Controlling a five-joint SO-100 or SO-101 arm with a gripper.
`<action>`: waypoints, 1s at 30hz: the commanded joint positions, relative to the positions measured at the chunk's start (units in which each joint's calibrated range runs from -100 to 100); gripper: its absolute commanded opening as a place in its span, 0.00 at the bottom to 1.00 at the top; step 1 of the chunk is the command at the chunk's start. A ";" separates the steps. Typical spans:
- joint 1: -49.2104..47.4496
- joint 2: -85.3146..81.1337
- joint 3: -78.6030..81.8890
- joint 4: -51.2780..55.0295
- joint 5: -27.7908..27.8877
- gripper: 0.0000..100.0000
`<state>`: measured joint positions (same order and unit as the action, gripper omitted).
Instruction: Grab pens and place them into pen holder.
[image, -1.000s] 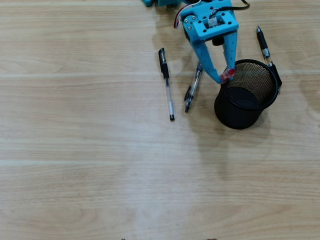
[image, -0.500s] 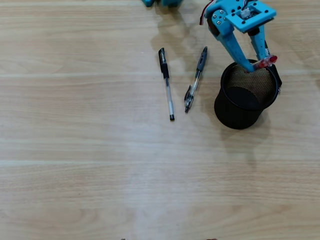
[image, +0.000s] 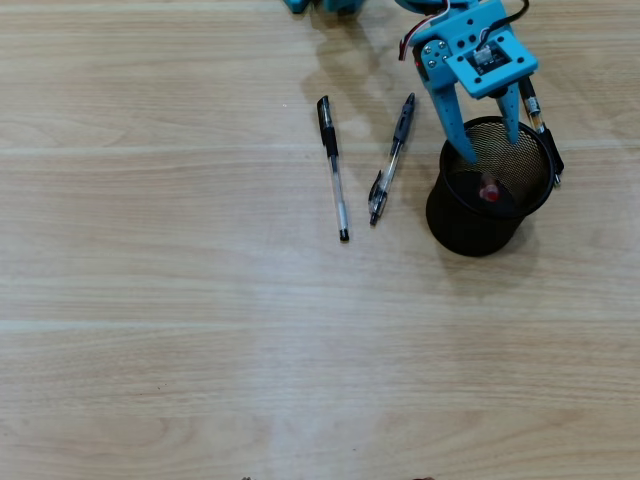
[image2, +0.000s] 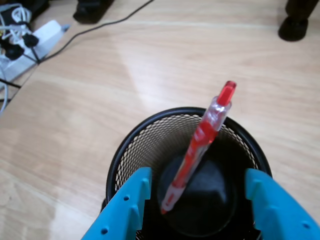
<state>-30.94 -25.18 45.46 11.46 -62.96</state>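
The blue gripper (image: 490, 160) hangs right over the black mesh pen holder (image: 450, 225), its two fingers spread wide and gripping nothing. In the wrist view the fingers (image2: 127, 205) stand one on each side of the cup's mouth (image2: 150, 125), and the red pen (image2: 197, 147) sits between them without touching either. That pen is inside the cup, tip down near the bottom, leaning so its red cap pokes above the rim. From overhead only a red spot (image: 490, 191) shows inside the cup.

On the wooden table (image: 200, 330) two more pens lie to the left of the cup in the overhead view: a black-capped one (image: 332, 165) and a darker one (image: 391, 158) closer to the cup, both well apart from the gripper. A fourth pen (image: 535, 112) lies behind the cup, partly under the arm
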 joint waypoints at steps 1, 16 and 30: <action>0.05 -0.94 -1.87 -1.18 1.96 0.27; 29.89 -6.10 -30.21 82.70 16.23 0.27; 17.96 17.06 -21.15 69.64 13.36 0.27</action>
<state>-11.95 -8.42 21.91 85.70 -49.30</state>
